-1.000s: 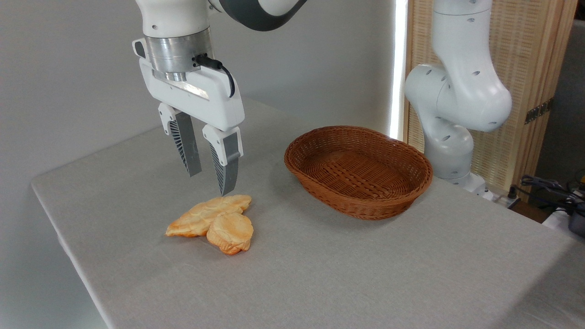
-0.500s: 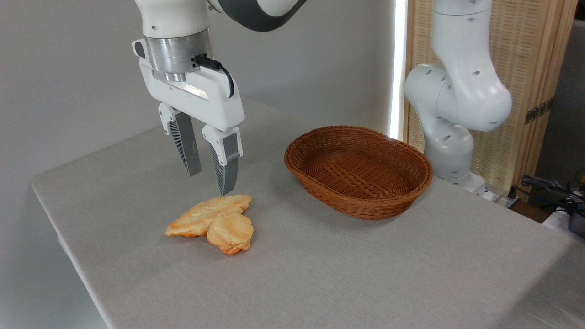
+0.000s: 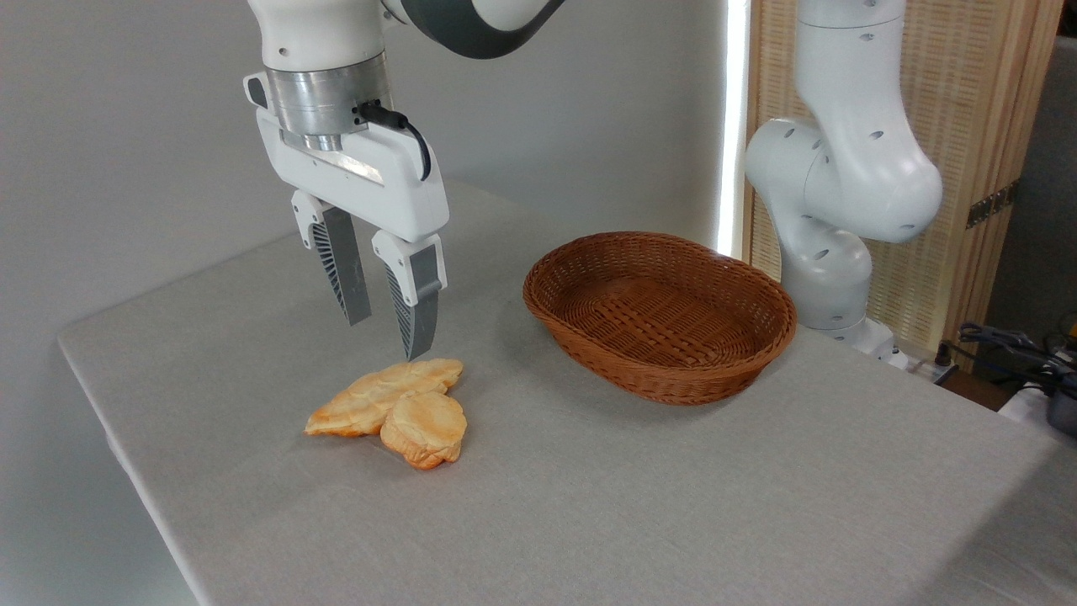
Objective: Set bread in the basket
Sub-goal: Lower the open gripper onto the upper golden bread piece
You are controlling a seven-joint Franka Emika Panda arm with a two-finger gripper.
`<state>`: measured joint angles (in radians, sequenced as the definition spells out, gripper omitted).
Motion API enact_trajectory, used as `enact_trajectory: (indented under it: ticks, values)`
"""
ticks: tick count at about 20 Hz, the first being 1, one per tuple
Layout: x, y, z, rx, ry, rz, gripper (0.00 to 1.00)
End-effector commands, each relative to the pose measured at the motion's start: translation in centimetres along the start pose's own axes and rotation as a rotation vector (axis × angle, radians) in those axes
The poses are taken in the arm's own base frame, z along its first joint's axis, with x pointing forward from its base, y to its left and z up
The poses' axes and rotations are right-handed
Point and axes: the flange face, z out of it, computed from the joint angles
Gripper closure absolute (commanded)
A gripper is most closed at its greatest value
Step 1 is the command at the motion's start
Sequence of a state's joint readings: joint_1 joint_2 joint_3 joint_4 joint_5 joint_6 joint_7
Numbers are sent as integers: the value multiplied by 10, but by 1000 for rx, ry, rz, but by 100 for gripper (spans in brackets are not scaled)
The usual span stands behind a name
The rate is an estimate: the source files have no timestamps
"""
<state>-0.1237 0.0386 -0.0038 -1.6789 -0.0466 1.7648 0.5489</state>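
The bread [image 3: 425, 427], a small round golden-orange bun with a paler top, lies on the grey table, leaning against a longer flat braided pastry [image 3: 376, 395] behind it. My gripper [image 3: 387, 338] hangs open well above the pastry, nothing between its grey fingers [image 3: 418, 311]. Its nearer fingertip ends high above the pastry. The brown woven wicker basket [image 3: 659, 314] stands to the right, with nothing in it.
The white base and lower links of the arm [image 3: 841, 177] rise behind the basket at the right. The table's left edge [image 3: 109, 421] runs near the pastry. Cables and equipment [image 3: 1022, 353] lie off the table at far right.
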Motion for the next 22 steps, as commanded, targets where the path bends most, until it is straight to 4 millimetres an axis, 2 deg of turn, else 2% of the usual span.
enact_trajectory:
  ticks: [1,7,9,15,17,22]
  values:
    - [-2,2,0,-19,-15,16,0]
    - [1,8,11,-27,-37,33,0]
    - [-2,8,25,-38,-51,52,0]
    - [-11,5,50,-55,-62,159,0]
    - [-12,4,66,-57,-54,222,0]
    - [-4,3,96,-18,-3,279,0]
